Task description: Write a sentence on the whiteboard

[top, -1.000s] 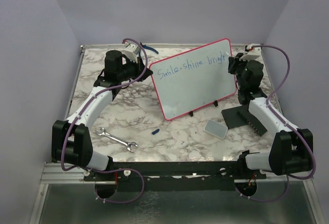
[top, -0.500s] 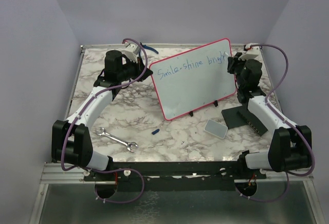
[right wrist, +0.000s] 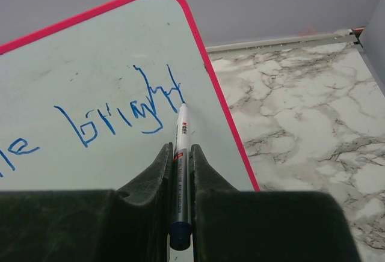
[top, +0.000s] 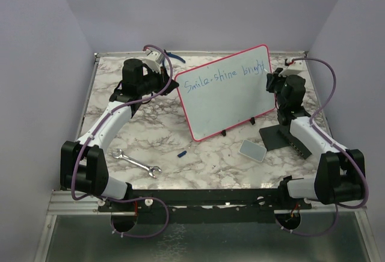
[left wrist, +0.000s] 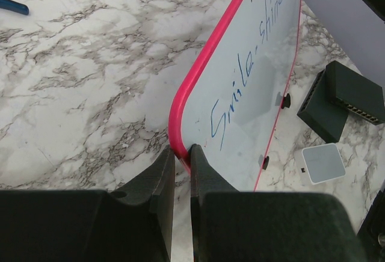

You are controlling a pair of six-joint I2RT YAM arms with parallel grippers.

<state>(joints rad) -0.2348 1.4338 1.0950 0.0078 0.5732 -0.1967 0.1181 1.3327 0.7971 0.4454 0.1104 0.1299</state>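
I note the right gripper [right wrist: 179, 149], clamped on the white marker pen [right wrist: 180, 131], has shifted lower; the blue handwritten sentence [top: 225, 77] looks complete. Left gripper [left wrist: 182, 154] pinches the pink-framed glossy whiteboard [top: 231, 106] standing on the desk [top: 150, 136].

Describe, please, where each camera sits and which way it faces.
Top external: above and behind the arms, looking down on the table; both arms show, flanking the whiteboard.
Left wrist: on the left arm, looking along the left gripper, shut on the whiteboard's frame.
Right wrist: on the right arm, looking along the right gripper, shut on a pen whose tip is at the end of the sentence.
Shared: all three show whiteboard and sentence; top and left wrist also share the grey pad.
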